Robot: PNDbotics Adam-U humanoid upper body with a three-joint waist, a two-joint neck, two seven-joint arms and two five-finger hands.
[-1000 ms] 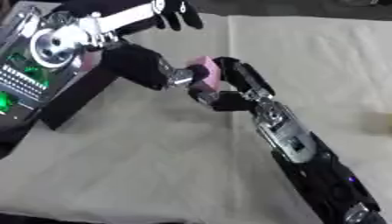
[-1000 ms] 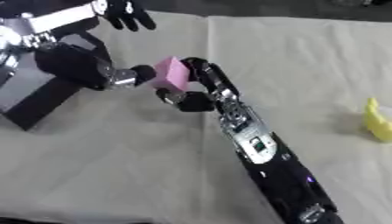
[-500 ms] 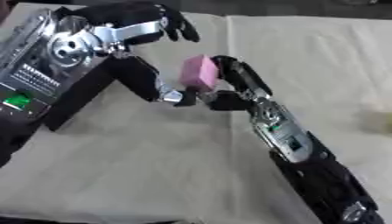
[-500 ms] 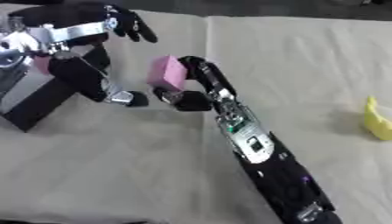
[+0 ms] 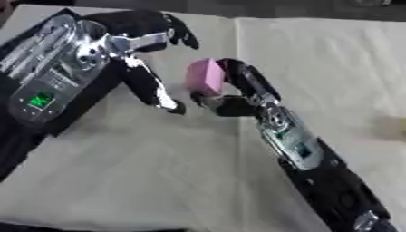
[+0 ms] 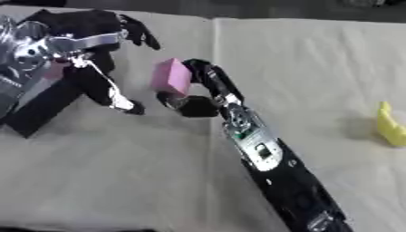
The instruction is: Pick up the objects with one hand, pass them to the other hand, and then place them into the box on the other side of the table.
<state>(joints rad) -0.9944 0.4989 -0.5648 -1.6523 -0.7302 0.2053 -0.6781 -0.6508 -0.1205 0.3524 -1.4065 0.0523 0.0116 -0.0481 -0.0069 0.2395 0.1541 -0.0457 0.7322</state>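
A pink block (image 5: 205, 77) is held above the cloth-covered table (image 5: 158, 181), with my right hand (image 5: 255, 89) shut on it: fingers behind its right side, thumb under its lower edge. The right arm runs in from the lower right. My left hand (image 5: 119, 43) is open at the upper left, fingers (image 5: 178, 31) pointing right, tips bent down. Its thumb (image 5: 162, 97) points down and ends a short gap left of the block, not touching it. Beneath the left arm lies the black box (image 6: 40, 108), mostly hidden.
A yellow object (image 6: 390, 127) lies on the cloth at the right edge. A crease in the cloth (image 6: 214, 45) runs from the far edge toward the hands. Open cloth spreads across the near left and the far right.
The left hand's thumb, which touched the pink block one second ago, has come away to the left. The right hand keeps hold of the block.
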